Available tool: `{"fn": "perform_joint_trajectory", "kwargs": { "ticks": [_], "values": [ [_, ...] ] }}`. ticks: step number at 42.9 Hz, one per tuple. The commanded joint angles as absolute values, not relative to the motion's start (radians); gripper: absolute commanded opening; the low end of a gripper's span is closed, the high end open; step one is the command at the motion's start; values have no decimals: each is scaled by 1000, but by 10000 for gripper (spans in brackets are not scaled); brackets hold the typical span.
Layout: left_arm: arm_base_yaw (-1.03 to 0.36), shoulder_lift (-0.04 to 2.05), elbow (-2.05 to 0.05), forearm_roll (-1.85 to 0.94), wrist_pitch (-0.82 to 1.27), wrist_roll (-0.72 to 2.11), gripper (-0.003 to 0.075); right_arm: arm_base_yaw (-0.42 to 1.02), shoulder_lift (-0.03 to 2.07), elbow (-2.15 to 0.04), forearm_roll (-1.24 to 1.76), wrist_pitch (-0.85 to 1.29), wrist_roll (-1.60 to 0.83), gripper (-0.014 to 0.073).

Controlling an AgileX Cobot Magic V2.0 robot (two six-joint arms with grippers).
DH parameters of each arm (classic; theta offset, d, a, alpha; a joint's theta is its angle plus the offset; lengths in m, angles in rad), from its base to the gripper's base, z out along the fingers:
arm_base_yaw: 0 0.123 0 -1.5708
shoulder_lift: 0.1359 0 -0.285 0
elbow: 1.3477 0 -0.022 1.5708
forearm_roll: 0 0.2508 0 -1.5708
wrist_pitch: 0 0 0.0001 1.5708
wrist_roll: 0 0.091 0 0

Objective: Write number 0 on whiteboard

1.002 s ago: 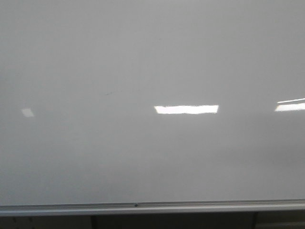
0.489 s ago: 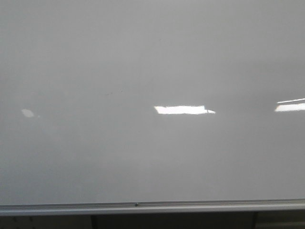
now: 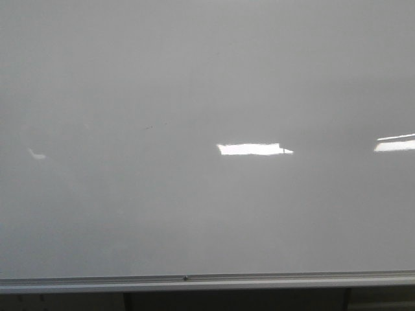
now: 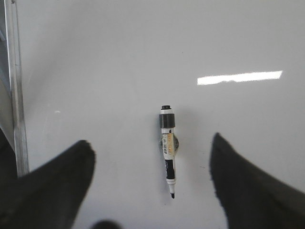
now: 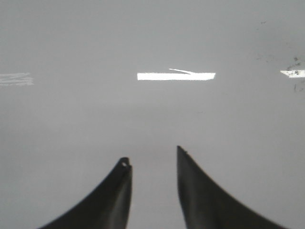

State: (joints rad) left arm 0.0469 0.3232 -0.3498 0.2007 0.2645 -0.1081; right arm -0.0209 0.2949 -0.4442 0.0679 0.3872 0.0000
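Note:
The whiteboard [image 3: 207, 78] is glossy grey-white and fills the front view; neither gripper shows there. No number 0 shows on it in any view. In the left wrist view a black and white marker [image 4: 167, 148] lies on the whiteboard [image 4: 95, 57], its bare tip pointing toward the wrist. My left gripper [image 4: 151, 140] is open, its fingers wide apart on either side of the marker and not touching it. My right gripper [image 5: 151, 153] hovers over bare whiteboard [image 5: 143, 38], its jaws a narrow gap apart with nothing between them.
A silver rail [image 3: 207, 282] runs along the board's lower edge, and the rail [image 4: 14, 95] also shows in the left wrist view. Bright rectangular reflections [image 3: 254, 149] sit on the board. Faint dark specks [image 3: 154, 126] and smudges [image 5: 295, 62] mark the surface.
In the front view the left reflection has shrunk to a thin sliver and the central bright bar has lost part of its left end. The bar's right end has also shrunk since the earliest picture, and both my grippers have opened.

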Motion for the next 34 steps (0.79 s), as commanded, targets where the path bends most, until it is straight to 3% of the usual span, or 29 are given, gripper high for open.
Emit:
{"fn": "perform_joint_trajectory", "kwargs": {
  "ticks": [1,5,17,34],
  "values": [
    [48,338,-364,189,172,-116,699,-18,313,-482,57,315,-8,524],
    [46,357,-363,152,176,-116,671,-18,313,-482,57,315,-8,584],
    [46,693,-404,112,90,-116,669,-18,313,-482,58,311,-8,580],
    [46,1208,-428,112,-420,-116,661,-18,313,-482,58,311,-8,580]
  ]
}}
